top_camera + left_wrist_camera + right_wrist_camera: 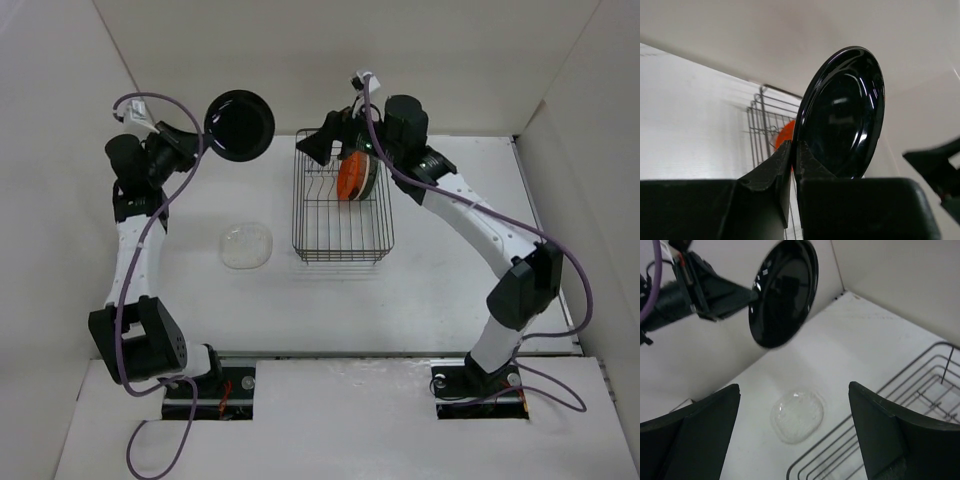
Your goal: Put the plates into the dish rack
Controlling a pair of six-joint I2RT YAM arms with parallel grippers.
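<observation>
Currently pinching the black plate (pixel 240 125) by its rim with the left fingers (pixel 785 160), clamped tight on it. Holding it face up, raised off the tabletop (pixel 430 270), up beside the rack's (pixel 300 215) far left corner without touching the wire. Reaching there with the left arm (pixel 135 250) stretched up from its base, wrist bent in toward the rack. Leaning the right arm (pixel 480 225) long across the tabletop, elbow near the right edge, wrist hanging over the rack's far end. Showing the right fingers (pixel 880 420) wide apart, gripping nothing. Upright among the tines at the rack's far right: an orange plate (pixel 350 178). Flat on the tabletop, just left of the rack: the clear plate (pixel 246 245).
</observation>
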